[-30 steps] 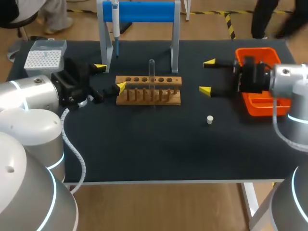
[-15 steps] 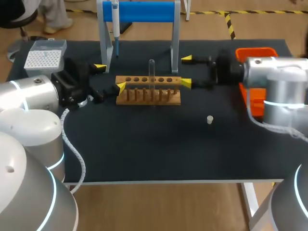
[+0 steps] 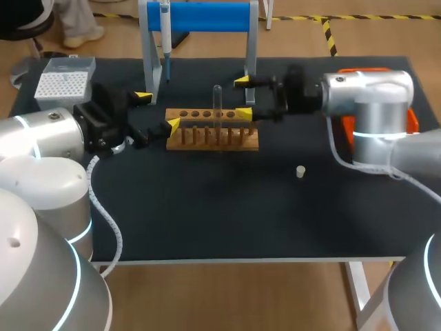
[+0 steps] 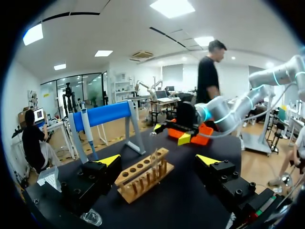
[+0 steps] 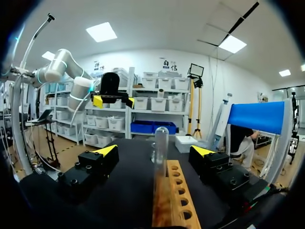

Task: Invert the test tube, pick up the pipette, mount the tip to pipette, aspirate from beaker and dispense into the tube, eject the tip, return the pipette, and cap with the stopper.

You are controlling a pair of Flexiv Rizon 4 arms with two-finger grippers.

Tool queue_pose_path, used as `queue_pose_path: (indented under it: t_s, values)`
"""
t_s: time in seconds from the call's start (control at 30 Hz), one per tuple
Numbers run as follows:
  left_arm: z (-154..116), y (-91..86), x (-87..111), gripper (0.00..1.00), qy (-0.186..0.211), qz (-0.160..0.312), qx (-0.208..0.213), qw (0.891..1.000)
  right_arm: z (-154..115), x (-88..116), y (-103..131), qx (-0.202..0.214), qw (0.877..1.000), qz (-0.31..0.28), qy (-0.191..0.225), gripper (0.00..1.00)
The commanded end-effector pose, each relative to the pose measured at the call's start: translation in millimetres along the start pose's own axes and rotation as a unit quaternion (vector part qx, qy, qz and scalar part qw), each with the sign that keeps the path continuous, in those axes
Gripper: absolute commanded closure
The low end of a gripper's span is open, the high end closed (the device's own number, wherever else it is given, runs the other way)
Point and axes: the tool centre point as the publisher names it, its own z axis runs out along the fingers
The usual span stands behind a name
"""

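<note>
Test tube (image 3: 217, 103) upside down in rack (image 3: 213, 128) — glass faint — ahead of right tool (image 3: 243, 97).

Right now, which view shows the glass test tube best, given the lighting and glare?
Head view: even light, no glare, but the clear test tube is faint against the dark table. Right wrist view: best, the tube stands out, large and near. Left wrist view: thin, pale, looking slanted.

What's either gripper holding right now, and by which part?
Nothing. The left gripper and right gripper are both open; the clear glass test tube stands in the wooden rack, ahead of the right one, untouched.
</note>
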Motion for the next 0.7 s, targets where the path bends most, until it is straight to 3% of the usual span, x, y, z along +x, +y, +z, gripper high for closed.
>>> queue_pose_path:
  t_s: [0.03, 0.7]
  values:
    - [0, 1.1, 0.4, 0.00, -0.001, 0.000, 0.003, 1.000, 10, -12, -12, 0.003, 0.999, -0.002, 0.038, 0.00]
    - [0, 1.1, 0.4, 0.00, -0.001, 0.000, 0.003, 1.000, 41, -11, -15, -0.001, 0.999, -0.003, 0.052, 0.00]
